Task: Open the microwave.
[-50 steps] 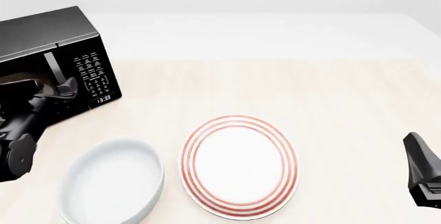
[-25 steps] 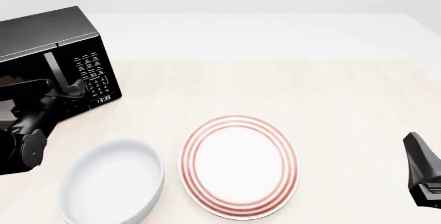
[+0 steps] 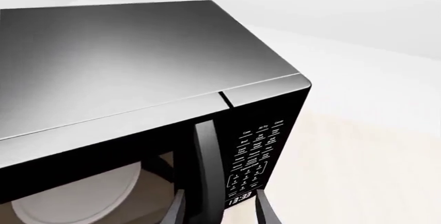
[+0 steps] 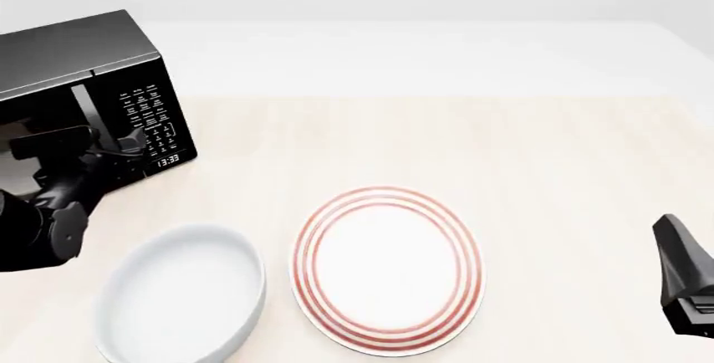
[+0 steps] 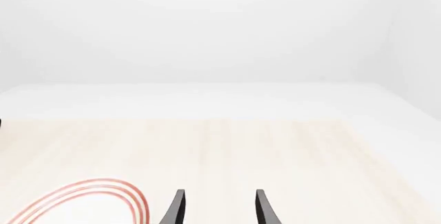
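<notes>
- Microwave point(image 4: 95, 95): door closed, at the table's point(image 4: 536, 145) far left.
- Left gripper point(image 3: 219, 208): fingers spread, straddling the door handle point(image 3: 206, 167).
- Right gripper point(image 5: 217, 208): fingers spread, holding nothing.

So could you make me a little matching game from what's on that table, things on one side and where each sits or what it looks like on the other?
Things:
1. microwave
2. bowl
3. plate
4. right gripper

Descriptions:
A. white with red rings, near the middle of the table
B. black box at the far left, door shut
C. open, over bare table, holding nothing
D. plain white, between the left arm and the ringed dish

Pairs: 1-B, 2-D, 3-A, 4-C
</notes>
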`<state>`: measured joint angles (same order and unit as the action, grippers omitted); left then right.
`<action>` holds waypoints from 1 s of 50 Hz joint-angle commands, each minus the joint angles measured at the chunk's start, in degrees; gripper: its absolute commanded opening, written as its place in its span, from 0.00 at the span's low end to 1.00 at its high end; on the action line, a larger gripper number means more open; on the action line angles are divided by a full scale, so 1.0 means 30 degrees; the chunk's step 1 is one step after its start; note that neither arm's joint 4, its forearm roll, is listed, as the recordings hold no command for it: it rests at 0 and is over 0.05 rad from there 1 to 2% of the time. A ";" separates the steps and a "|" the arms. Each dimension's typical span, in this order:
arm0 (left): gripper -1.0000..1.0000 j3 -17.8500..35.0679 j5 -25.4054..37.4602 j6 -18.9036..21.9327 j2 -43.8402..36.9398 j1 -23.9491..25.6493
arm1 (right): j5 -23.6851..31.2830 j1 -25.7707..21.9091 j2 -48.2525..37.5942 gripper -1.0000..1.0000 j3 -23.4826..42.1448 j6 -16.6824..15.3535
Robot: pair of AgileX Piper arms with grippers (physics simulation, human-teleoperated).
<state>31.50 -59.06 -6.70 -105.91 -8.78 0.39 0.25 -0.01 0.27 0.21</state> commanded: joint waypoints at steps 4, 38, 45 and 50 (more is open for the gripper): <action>0.00 0.0204 -0.0031 -0.0040 -0.0302 -0.0111 | -0.0001 -0.0003 0.0000 1.00 0.0000 -0.0002; 0.00 -0.0575 -0.1930 -0.0939 -0.0441 0.0518 | 0.0003 -0.0002 0.0000 1.00 0.0000 -0.0005; 0.00 -0.1066 -0.2051 -0.0964 -0.0006 0.0664 | -0.0003 0.0001 0.0000 1.00 0.0000 -0.0004; 0.00 -0.1380 -0.2269 -0.0956 0.0111 0.0831 | 0.0000 -0.0001 0.0000 1.00 0.0000 -0.0005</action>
<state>28.68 -64.58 -8.82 -106.70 -8.62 0.39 0.24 -0.01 0.27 0.20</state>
